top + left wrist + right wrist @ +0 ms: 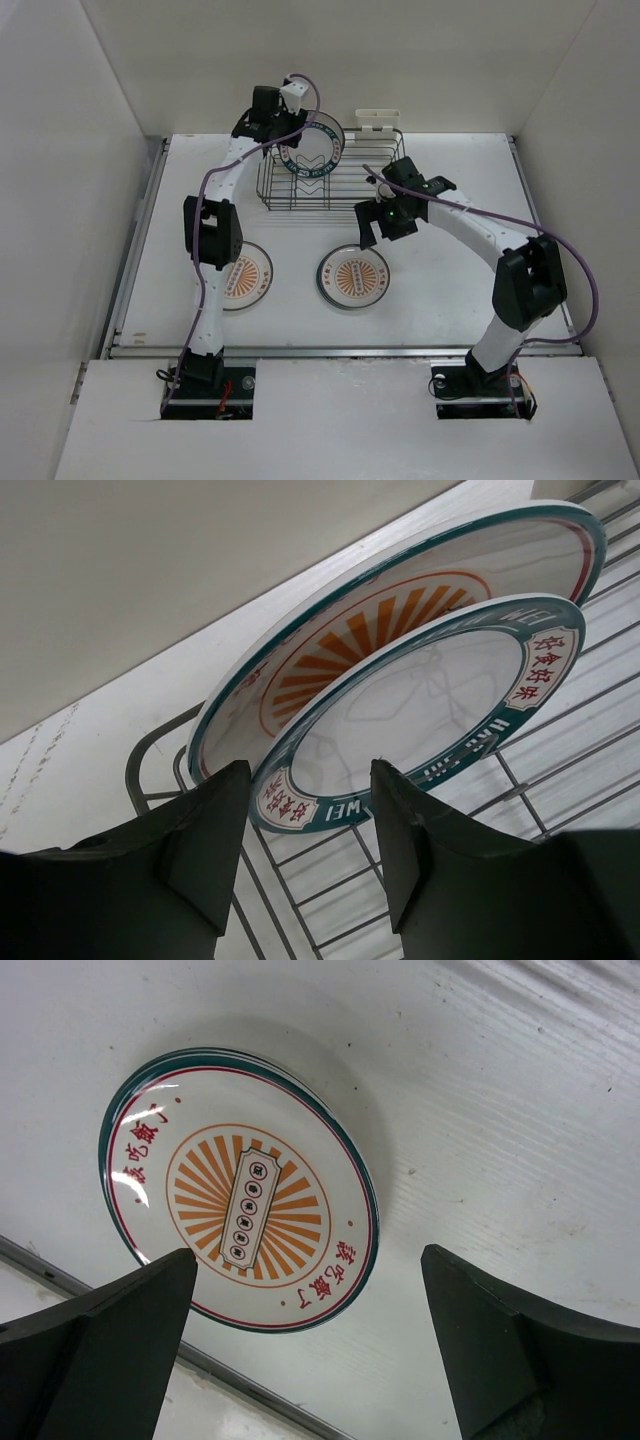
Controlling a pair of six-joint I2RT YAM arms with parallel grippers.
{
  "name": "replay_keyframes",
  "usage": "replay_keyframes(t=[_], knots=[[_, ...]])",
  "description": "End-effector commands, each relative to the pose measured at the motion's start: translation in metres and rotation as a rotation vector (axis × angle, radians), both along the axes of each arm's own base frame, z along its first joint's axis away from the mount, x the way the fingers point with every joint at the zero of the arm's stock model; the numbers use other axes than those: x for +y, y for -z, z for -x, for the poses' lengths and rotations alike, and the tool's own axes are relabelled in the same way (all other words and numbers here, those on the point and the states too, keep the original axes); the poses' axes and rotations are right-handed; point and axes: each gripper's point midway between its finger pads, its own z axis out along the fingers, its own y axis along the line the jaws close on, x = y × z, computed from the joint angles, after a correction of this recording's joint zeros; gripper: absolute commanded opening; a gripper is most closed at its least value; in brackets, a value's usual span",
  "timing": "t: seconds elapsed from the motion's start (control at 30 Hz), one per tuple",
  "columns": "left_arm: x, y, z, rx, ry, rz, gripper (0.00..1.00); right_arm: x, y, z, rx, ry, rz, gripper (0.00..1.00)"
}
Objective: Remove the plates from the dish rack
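- My left end effector (pixel 310 780) is at the far left corner of the dish rack (pixel 320 203). Its fingers are apart and clamped on nothing, and its camera looks straight at the two plates standing there.
- The green-rimmed plate (pixel 430 710) stands close in front of the sunburst plate (pixel 370 630). Both tilt back, and I judge the rack's wires are what keep them on edge. I cannot tell whether the two touch.
- The front plate's lower rim shows in the gap between the left fingers, but the plate faces them flat on. I read this as lining up, not a grip; to pinch the rim, the fingers would have to straddle its edge.
- My right end effector (pixel 308 1260) hangs over the table (pixel 450 290), in front of the rack, with its fingers spread wide and nothing held.
- Just below it a stack of at least two plates lies flat and face up on the table.
- The other unloaded plate (pixel 245 272) lies to its left, partly hidden by the left arm. The two are apart rather than in one pile, I judge so that each has its own landing spot.
- With at least three plates out and two that I can see in the rack, I put the job past halfway.
- My worry is that the racked pair sit so close that lifting the front one could drag or tip the one behind.
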Motion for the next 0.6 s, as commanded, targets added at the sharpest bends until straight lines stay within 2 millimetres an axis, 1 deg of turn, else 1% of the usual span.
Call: replay_keyframes(t=[0.0,0.03,0.07,0.1,0.13,0.17,0.2,0.23,0.27,0.3,0.33,0.37,0.4,0.43,0.47,0.53,0.57], knots=[[-0.006,-0.015,-0.009,-0.06,0.032,0.021,0.47,0.005,-0.014,-0.001,-0.017,-0.013,-0.004,1.0],[-0.006,-0.021,-0.01,-0.071,0.032,0.023,0.47,0.002,-0.017,0.0,-0.025,-0.008,0.004,1.0],[-0.005,-0.013,-0.012,-0.061,0.022,0.016,0.49,0.002,-0.017,0.0,-0.025,-0.008,0.005,1.0],[-0.006,-0.019,-0.014,-0.08,0.022,0.02,0.49,0.001,-0.021,0.003,-0.026,-0.008,0.004,1.0],[-0.006,-0.013,-0.016,-0.077,0.022,0.02,0.5,0.0,-0.021,0.003,-0.026,-0.008,0.004,1.0],[-0.006,-0.013,-0.016,-0.077,0.022,0.02,0.5,0.0,-0.025,0.003,-0.036,-0.008,-0.001,1.0],[-0.006,-0.013,-0.016,-0.077,0.022,0.02,0.51,0.0,-0.025,0.003,-0.036,-0.008,-0.001,1.0],[-0.006,-0.006,-0.017,-0.067,0.022,0.017,0.51,-0.002,-0.021,0.007,-0.02,-0.008,0.007,1.0],[-0.006,-0.006,-0.017,-0.067,0.022,0.017,0.51,-0.002,-0.021,0.007,-0.02,-0.008,0.007,1.0],[-0.009,-0.009,-0.016,-0.065,0.034,0.023,0.54,-0.002,-0.021,0.007,-0.02,-0.008,0.007,1.0],[-0.01,-0.002,-0.016,-0.054,0.044,0.026,0.56,-0.002,-0.021,0.007,-0.02,-0.008,0.007,1.0],[-0.01,-0.003,-0.015,-0.051,0.044,0.025,0.56,-0.003,-0.02,0.009,-0.012,-0.008,0.012,1.0],[-0.012,0.003,-0.013,-0.035,0.063,0.022,0.56,-0.003,-0.02,0.009,-0.011,-0.008,0.012,1.0],[-0.014,0.005,-0.011,-0.024,0.071,0.024,0.51,-0.003,-0.02,0.009,-0.011,-0.008,0.012,1.0],[-0.008,0.012,-0.012,-0.003,0.057,0.027,0.44,-0.003,-0.02,0.009,-0.011,-0.008,0.012,1.0],[-0.008,0.013,-0.012,0.003,0.05,0.038,0.27,-0.002,-0.023,0.007,-0.02,-0.008,0.007,1.0],[-0.003,0.004,-0.013,-0.007,0.037,0.048,0.11,-0.003,-0.023,0.006,-0.023,-0.004,0.015,1.0]])
